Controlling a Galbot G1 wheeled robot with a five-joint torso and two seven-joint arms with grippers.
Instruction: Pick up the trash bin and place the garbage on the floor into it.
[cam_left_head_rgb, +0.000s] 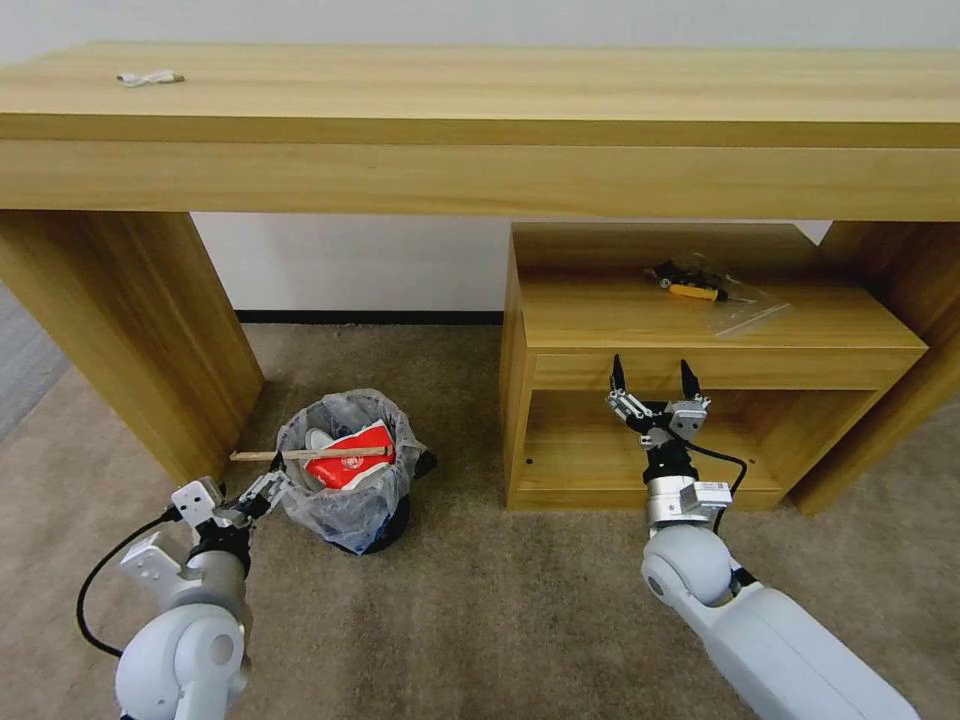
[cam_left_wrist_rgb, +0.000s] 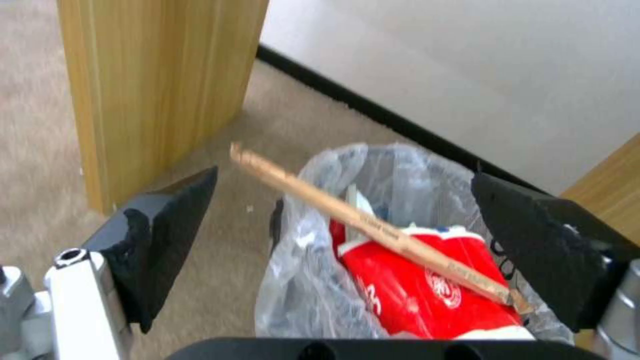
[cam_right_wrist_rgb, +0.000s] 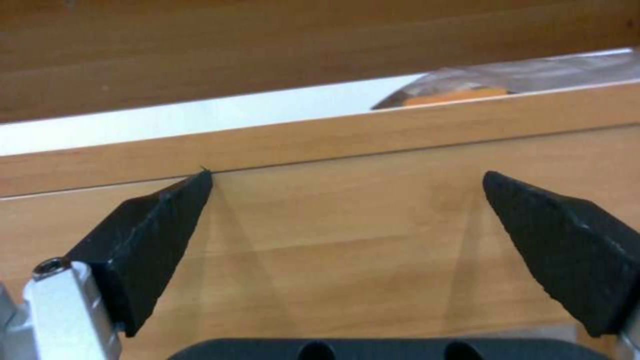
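The left gripper (cam_left_head_rgb: 272, 488), fingers apart, hovers just beside the trash bin (cam_left_head_rgb: 352, 520) holding a wooden stick (cam_left_head_rgb: 310, 455) and red wrapper (cam_left_head_rgb: 350, 462); the right gripper (cam_left_head_rgb: 650, 380) gapes before a wooden cabinet (cam_left_head_rgb: 720, 330).

wall (cam_left_head_rgb: 380, 265): plain white, with a black skirting (cam_left_head_rgb: 370, 317) at its foot
floor (cam_left_head_rgb: 500, 620): beige carpet; grey carpet (cam_left_head_rgb: 25, 360) at far left
desk (cam_left_head_rgb: 480, 110): long, light wood, slab legs
shelf (cam_left_head_rgb: 700, 360): low, same wood, under the desk's right half
light: even, soft shadows
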